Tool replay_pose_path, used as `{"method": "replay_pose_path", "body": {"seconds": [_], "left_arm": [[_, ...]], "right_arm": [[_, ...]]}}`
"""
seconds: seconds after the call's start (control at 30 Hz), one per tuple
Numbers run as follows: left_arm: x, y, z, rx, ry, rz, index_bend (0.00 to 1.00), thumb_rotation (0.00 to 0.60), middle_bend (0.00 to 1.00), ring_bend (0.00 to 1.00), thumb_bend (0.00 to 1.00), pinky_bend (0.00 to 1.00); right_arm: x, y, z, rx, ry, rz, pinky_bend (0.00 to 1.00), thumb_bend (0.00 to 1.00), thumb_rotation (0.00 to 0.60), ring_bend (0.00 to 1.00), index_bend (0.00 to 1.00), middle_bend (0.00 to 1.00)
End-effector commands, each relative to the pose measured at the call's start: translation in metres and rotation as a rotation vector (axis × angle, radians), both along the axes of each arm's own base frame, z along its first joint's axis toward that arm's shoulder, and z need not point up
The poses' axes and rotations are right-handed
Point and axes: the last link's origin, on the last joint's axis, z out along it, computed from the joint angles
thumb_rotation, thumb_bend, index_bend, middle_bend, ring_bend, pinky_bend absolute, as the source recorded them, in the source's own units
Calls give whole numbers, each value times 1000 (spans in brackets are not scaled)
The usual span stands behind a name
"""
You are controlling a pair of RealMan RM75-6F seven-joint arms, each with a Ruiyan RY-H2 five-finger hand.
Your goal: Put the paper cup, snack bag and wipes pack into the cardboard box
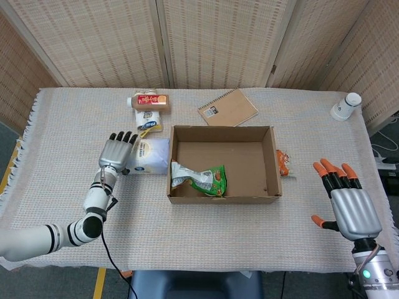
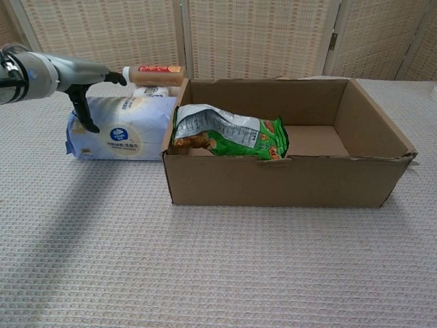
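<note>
My left robot hand (image 1: pixel 116 151) covers the wipes pack's (image 1: pixel 149 156) left end, and I can't tell whether it touches. The chest view cuts my right robot hand (image 1: pixel 353 208) out entirely and the cup (image 1: pixel 345 106) nearly so. Box (image 2: pixel 287 179) walls hide the snack bag's (image 2: pixel 229 133) underside.
</note>
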Motion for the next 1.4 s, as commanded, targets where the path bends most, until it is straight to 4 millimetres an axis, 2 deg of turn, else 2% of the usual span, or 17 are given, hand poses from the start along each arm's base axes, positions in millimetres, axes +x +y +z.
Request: {"method": "replay_pose_path", "body": {"seconds": [0.03, 0.33, 0.43, 0.53, 0.67, 0.8, 1.0, 1.2, 1.4], "left_arm": [[-1, 4, -10, -14, -5, 19, 0, 600, 0, 0, 186, 119], [-8, 16, -19, -14, 17, 52, 0, 600, 0, 0, 191, 165], [-14, 18, -19, -6, 33, 64, 0, 600, 14, 13, 210, 232], [-20, 17, -19, -6, 50, 82, 21, 600, 135, 116, 234, 324], [-24, 15, -16, 0, 67, 86, 263, 600, 383, 334, 282, 531], [-23, 16, -6, 22, 66, 73, 427, 600, 525, 447, 325, 648], [-8, 17, 27, 83, 68, 20, 555, 600, 657, 555, 356, 733], [10, 14, 74, 155, 82, -21, 581, 600, 684, 580, 356, 752], [47, 3, 113, 202, 62, -96, 591, 600, 706, 601, 357, 767]], "right_arm": [[-1, -2, 0, -3, 3, -7, 0, 76, 600, 0, 38, 0], [-1, -5, 0, -6, 9, -18, 0, 76, 600, 0, 38, 0], [-1, -5, 0, -9, 10, -21, 0, 76, 600, 0, 38, 0], [-1, -5, -1, -3, 11, -19, 0, 76, 600, 0, 39, 0], [-1, -5, -1, -4, 11, -17, 0, 76, 600, 0, 39, 0], [-1, -5, 0, -6, 10, -15, 0, 76, 600, 0, 39, 0], [-1, -4, 0, -5, 8, -15, 0, 76, 600, 0, 38, 0], [0, -3, 0, -2, 3, -3, 0, 76, 600, 0, 38, 0], [2, -1, 0, 5, -6, 14, 0, 76, 600, 0, 38, 0]]}}
